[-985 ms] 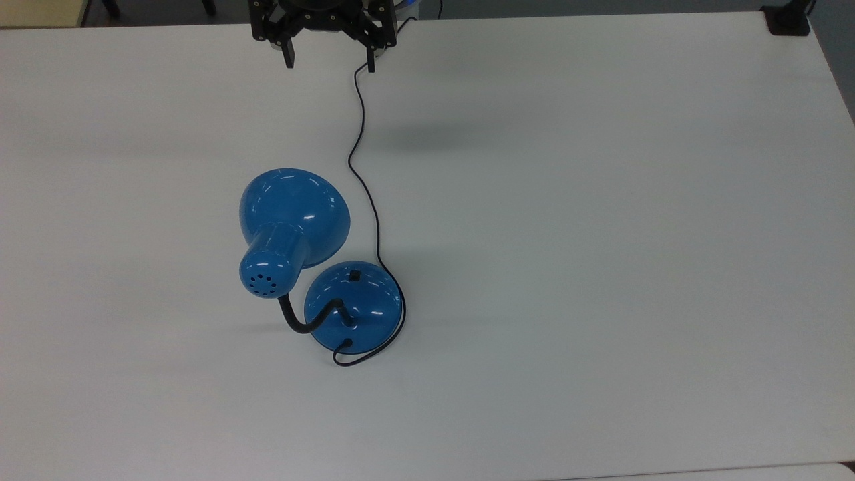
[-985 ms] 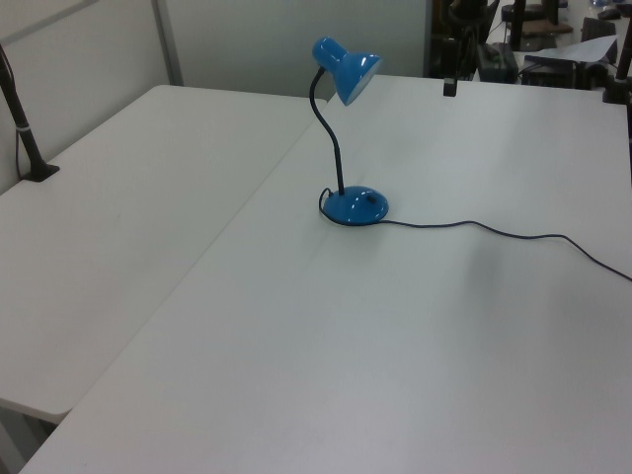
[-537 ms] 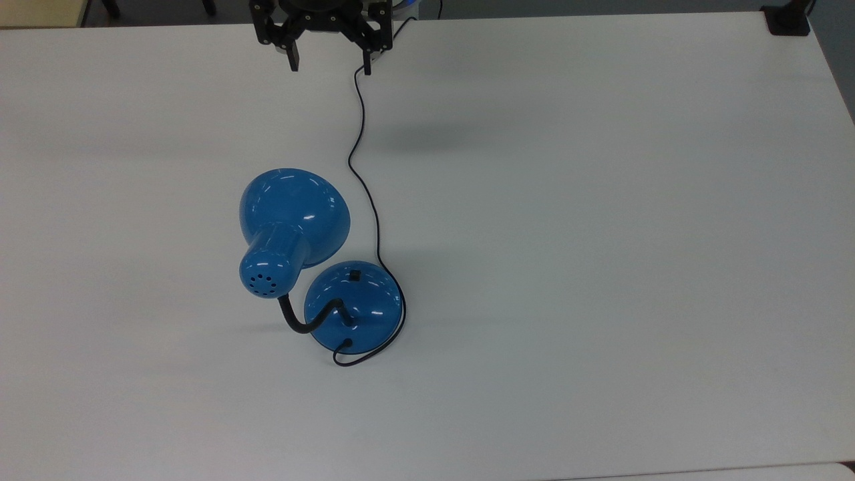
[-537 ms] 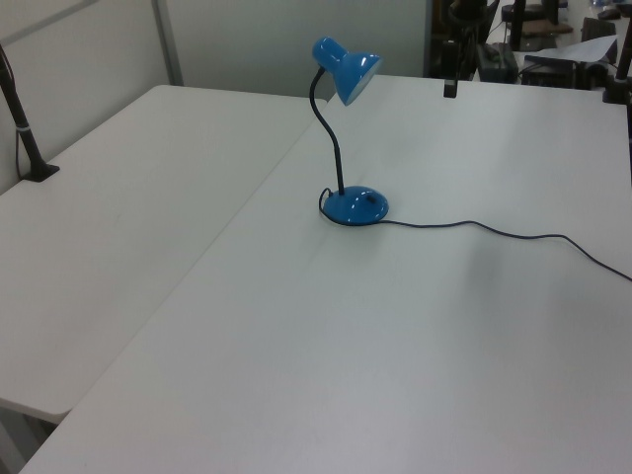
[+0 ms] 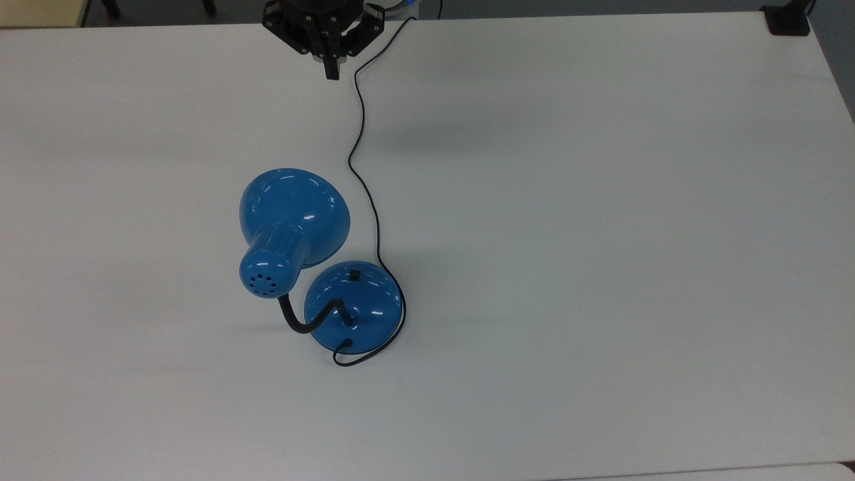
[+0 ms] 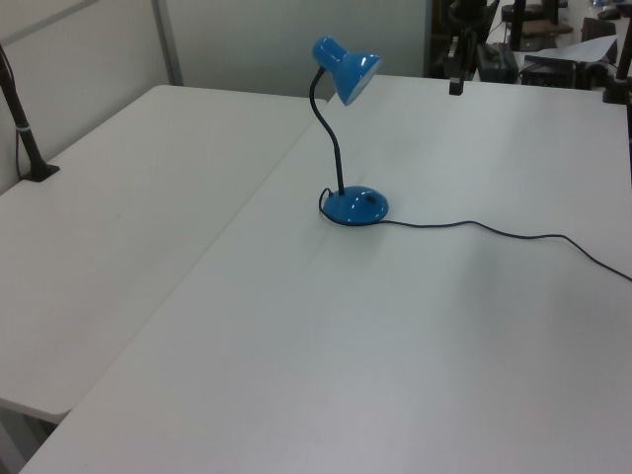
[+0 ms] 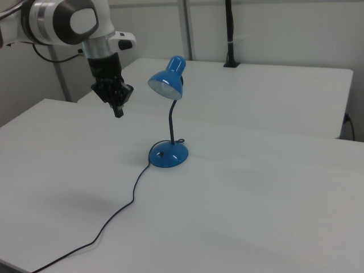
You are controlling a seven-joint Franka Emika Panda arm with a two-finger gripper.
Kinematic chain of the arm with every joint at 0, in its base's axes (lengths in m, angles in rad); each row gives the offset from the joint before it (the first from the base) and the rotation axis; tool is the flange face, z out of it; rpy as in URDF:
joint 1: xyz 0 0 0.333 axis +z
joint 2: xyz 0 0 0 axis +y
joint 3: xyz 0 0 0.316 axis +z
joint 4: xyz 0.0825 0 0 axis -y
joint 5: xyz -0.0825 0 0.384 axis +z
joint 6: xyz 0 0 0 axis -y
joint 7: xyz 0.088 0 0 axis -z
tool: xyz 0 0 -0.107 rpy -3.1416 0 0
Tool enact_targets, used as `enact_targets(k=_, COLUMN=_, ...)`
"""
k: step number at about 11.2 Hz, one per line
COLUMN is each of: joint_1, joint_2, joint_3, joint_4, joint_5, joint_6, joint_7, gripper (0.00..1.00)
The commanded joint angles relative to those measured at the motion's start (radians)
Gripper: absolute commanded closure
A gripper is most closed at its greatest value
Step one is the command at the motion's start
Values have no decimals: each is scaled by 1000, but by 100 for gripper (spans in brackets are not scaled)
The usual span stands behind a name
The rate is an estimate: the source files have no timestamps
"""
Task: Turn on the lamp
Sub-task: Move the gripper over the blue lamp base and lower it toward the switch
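The blue lamp [image 5: 294, 214] stands near the middle of the white table [image 5: 601, 234]. Its dome shade [image 7: 166, 83] sits on a black gooseneck [image 6: 333, 148] above a round base [image 5: 353, 304] with a small black switch [image 5: 355, 274]. No light shows from the shade. A thin black cord [image 5: 364, 174] runs from the base to the top view's upper edge. My gripper [image 5: 330, 72] hangs in the air far from the lamp, at the top of the top view, fingers shut together and holding nothing. It also shows as the gripper [image 7: 118, 111] left of the shade and the gripper [image 6: 454, 85] at the back.
A second white table [image 6: 128, 227] adjoins on the left view's left, with a black pole clamp [image 6: 25, 138] at its edge. Another black clamp [image 5: 787, 20] sits at the top view's upper right corner. Wide bare tabletop surrounds the lamp.
The fingers, wide apart a second ago, have closed together to shut. The gripper stays near the top edge. The lamp and cord have not moved.
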Motion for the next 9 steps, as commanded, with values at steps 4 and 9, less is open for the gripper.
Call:
enact_targets(k=4, joint_1=8, joint_2=-6, joint_3=3, joint_4=-76, joint_5=-15, joint_6=13, joint_7=-24, gripper=100)
enact_targets(k=9, joint_1=24, joint_2=75, joint_3=3, joint_4=-189, joint_5=-24, joint_6=231, joint_7=-10, gripper=100)
